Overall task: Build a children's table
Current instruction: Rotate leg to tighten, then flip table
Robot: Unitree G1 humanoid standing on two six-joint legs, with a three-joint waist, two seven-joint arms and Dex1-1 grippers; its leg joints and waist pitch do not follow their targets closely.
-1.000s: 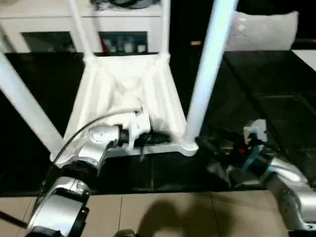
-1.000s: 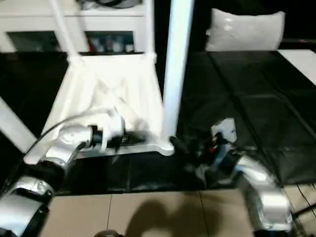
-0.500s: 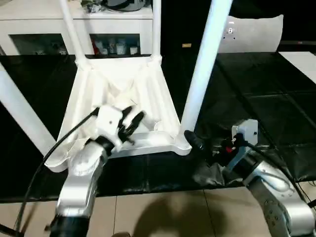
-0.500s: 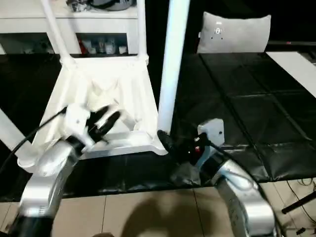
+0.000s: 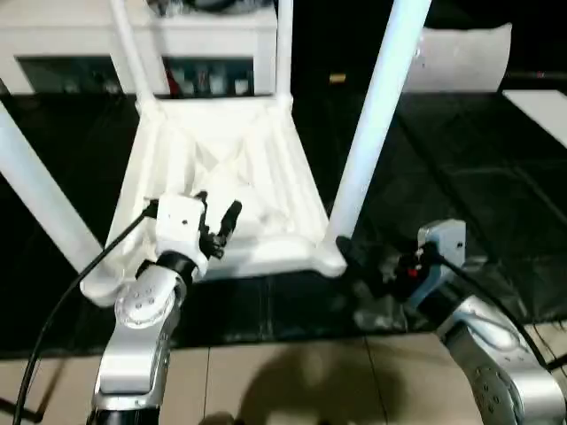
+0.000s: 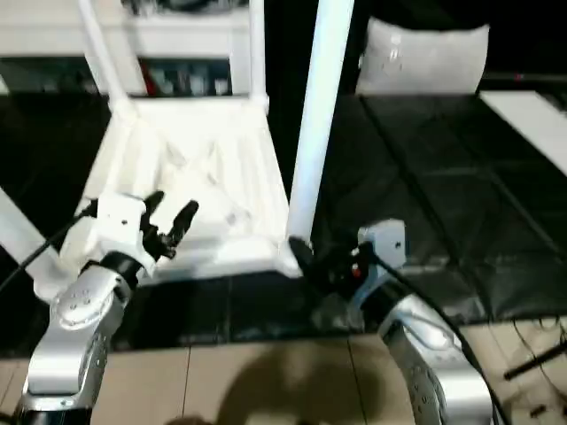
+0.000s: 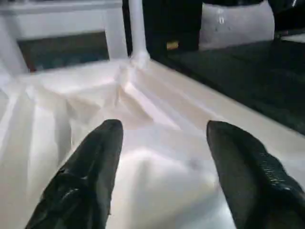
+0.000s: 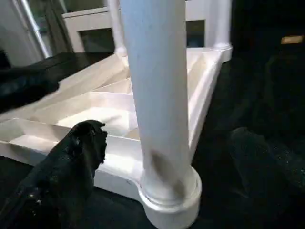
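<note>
The children's table [image 5: 232,168] lies upside down on black mats, its ribbed underside facing up and its white legs standing upright. My left gripper [image 5: 217,206] hovers over the near edge of the underside, open, with nothing between its fingers [image 7: 107,143]. My right gripper [image 8: 167,132] is open at the near right corner. Its fingers [image 8: 78,152] stand on either side of the foot of the near right leg [image 5: 374,115], apart from it. The near left leg [image 5: 40,195] rises at the left edge.
A white cabinet [image 5: 221,35] with glass doors stands behind the table. A grey cushion [image 5: 465,57] lies at the back right. Black mats [image 5: 469,177] stretch to the right; tan floor tiles [image 5: 292,381] run along the near side. A cable [image 5: 62,310] trails from my left arm.
My left gripper has opened and drawn back from the table's near rim, now pointing forward over it. The right gripper has stayed at the near right leg.
</note>
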